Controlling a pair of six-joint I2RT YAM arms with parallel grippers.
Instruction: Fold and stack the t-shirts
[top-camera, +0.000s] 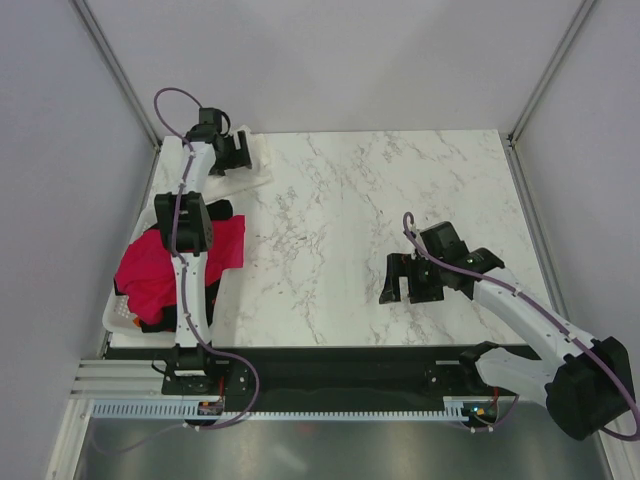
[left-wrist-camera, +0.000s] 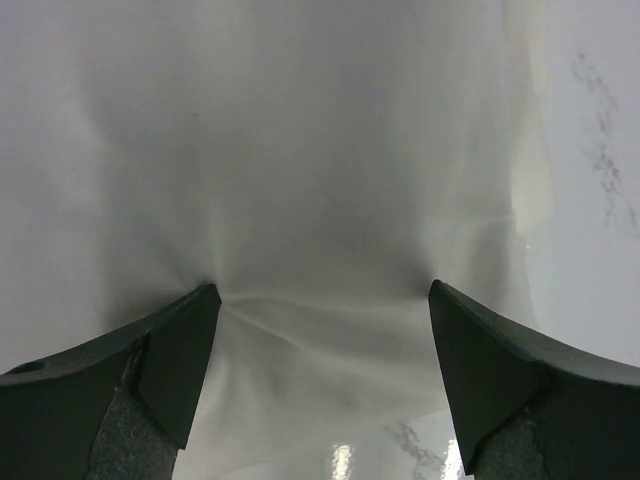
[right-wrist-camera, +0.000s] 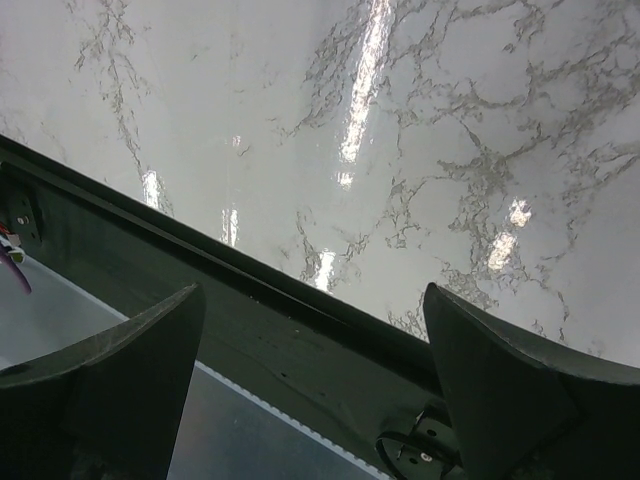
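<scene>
A white t-shirt (top-camera: 252, 172) lies bunched flat at the table's back left corner. In the left wrist view the white cloth (left-wrist-camera: 320, 150) fills most of the frame. My left gripper (top-camera: 243, 150) (left-wrist-camera: 322, 290) is open over it, and both fingertips (left-wrist-camera: 195, 310) press into the cloth, which puckers between them. A red-pink t-shirt (top-camera: 165, 262) is heaped in the white basket (top-camera: 118, 318) at the left edge, with a black t-shirt (top-camera: 222, 210) showing beside and under it. My right gripper (top-camera: 405, 285) (right-wrist-camera: 310, 290) is open and empty, above the marble near the front edge.
The marble table (top-camera: 380, 200) is bounded by grey walls left, right and back. The black front rail (right-wrist-camera: 260, 330) and the right arm's base lie in front of the right gripper. The left arm stretches over the basket.
</scene>
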